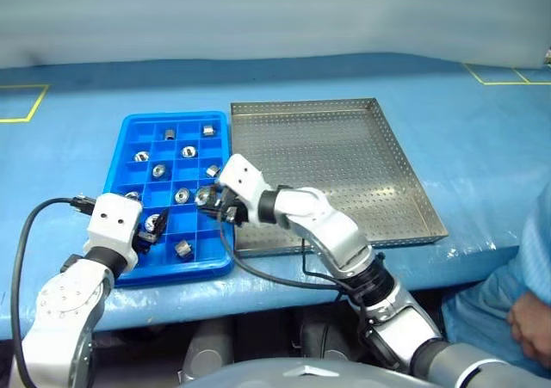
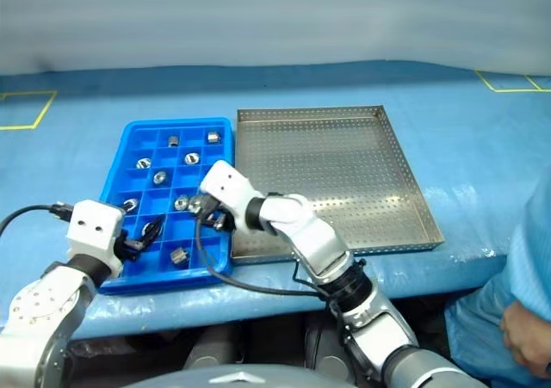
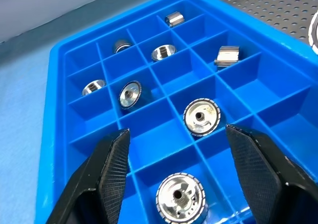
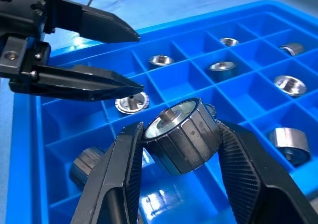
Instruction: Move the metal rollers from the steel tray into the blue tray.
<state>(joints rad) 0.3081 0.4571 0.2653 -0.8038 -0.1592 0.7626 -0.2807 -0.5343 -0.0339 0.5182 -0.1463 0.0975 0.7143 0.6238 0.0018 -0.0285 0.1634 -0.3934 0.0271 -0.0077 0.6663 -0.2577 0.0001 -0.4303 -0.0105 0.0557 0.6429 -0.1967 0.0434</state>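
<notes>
Right claw: the right gripper (image 4: 181,149) squeezes one roller (image 4: 183,136) between its two black fingers (image 4: 117,179). In the left eye view it sits in the middle of the frame, over the right side of the blue tray (image 1: 120,160).
Held roller: shiny and round, lying on its side, with a hole in the middle of its face. It hangs above the little blue boxes and does not touch them.
Left claw: the left gripper (image 3: 174,177) is open wide and holds nothing. In the left eye view it is at the lower left of the frame, over the near part of the blue tray.
Rollers in the blue tray: many metal rollers (image 1: 188,151) lie in the small square boxes, one to a box. One roller (image 3: 181,203) lies right between the left claw's fingers, down in its box.
Steel tray: the steel tray (image 1: 344,169) with tiny holes sits right of the blue tray, just beside it, in the middle of the frame.
Table: a blue table (image 1: 482,147) is under both trays.
Person: a person's hand (image 1: 531,323) and blue sleeve (image 1: 538,242) are at the lower right edge.
</notes>
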